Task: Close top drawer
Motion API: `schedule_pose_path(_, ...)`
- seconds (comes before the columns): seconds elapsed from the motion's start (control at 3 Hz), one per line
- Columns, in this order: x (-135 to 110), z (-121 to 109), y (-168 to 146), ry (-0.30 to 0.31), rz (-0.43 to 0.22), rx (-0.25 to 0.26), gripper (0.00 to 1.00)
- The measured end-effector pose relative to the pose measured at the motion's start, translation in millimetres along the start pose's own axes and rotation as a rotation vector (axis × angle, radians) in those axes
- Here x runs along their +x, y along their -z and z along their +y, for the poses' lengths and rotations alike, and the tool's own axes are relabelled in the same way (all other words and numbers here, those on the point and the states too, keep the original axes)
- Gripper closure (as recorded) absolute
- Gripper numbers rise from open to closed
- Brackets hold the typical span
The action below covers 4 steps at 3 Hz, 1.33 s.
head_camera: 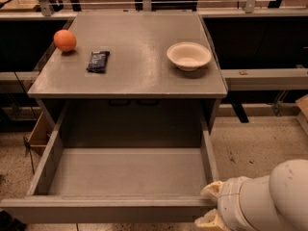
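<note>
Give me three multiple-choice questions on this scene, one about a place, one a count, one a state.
1. Where is the gripper? A) at the top drawer's front right corner B) at its left side C) inside it
2. How many things lie on the tabletop? A) two B) three C) five
3. The top drawer is: A) shut B) open, empty C) open, full
Answers: 1 A, it sits by the drawer front's right end. 2 B, orange, dark packet, bowl. 3 B, pulled out, floor bare.
</note>
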State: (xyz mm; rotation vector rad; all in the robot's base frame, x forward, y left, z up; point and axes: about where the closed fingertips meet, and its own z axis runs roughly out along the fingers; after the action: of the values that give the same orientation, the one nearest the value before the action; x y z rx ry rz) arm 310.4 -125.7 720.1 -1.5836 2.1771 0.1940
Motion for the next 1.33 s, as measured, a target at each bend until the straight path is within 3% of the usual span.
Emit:
schedule_pose_path(0.67,3.4,27.1,-30.3,-0.013,-0.042,-0.024,1.00)
schedule_pose_path(1.0,-2.0,36.5,-49.0,-0.017,-0.070,-0.039,1.00)
schedule_pose_path(1.33,-9.6,27.2,-62.0,-0.028,-0.096,-0.020,1.00)
